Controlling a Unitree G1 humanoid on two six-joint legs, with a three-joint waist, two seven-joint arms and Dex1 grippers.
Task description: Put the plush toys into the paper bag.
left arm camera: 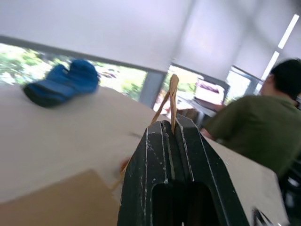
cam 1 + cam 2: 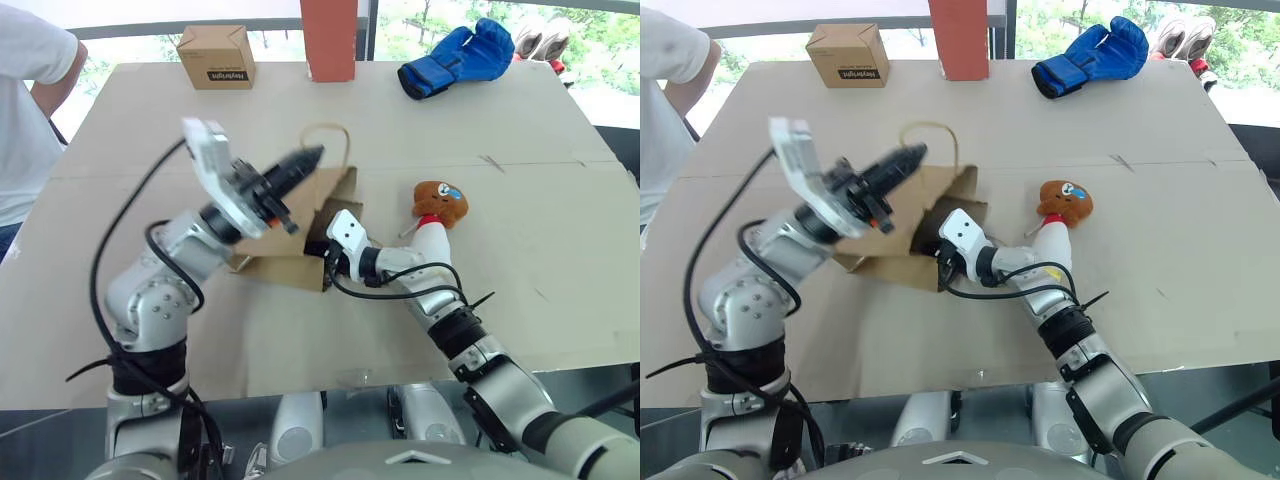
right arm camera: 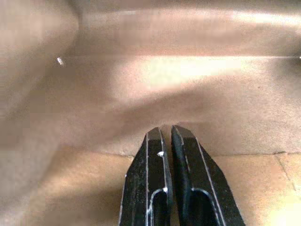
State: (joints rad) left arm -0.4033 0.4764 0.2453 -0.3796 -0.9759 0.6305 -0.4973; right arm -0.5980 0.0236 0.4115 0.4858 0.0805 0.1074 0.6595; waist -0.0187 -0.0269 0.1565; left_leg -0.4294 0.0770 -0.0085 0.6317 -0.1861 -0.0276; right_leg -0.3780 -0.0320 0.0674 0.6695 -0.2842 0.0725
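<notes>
left holds the bag handle up, right is inside the bag mouth with nothing in it

left gripper (image 2: pixel 312 154) is clamped on the paper bag's (image 2: pixel 300 235) cord handle; thin cord could slip out and the mouth would collapse onto the right gripper (image 3: pixel 168 134), whose fingers are pressed together on nothing inside the bag. plush toy (image 2: pixel 436 215) lies on the table (image 2: pixel 560 260) just beside the right forearm, which could knock it. open table to the right; boxing glove (image 2: pixel 455 60) and cardboard box (image 2: pixel 216 56) well apart at the far edge.

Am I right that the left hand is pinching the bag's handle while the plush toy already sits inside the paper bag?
Not quite: the left hand does pinch the handle, but the plush toy lies on the table beside the paper bag, as the left eye view shows.
</notes>
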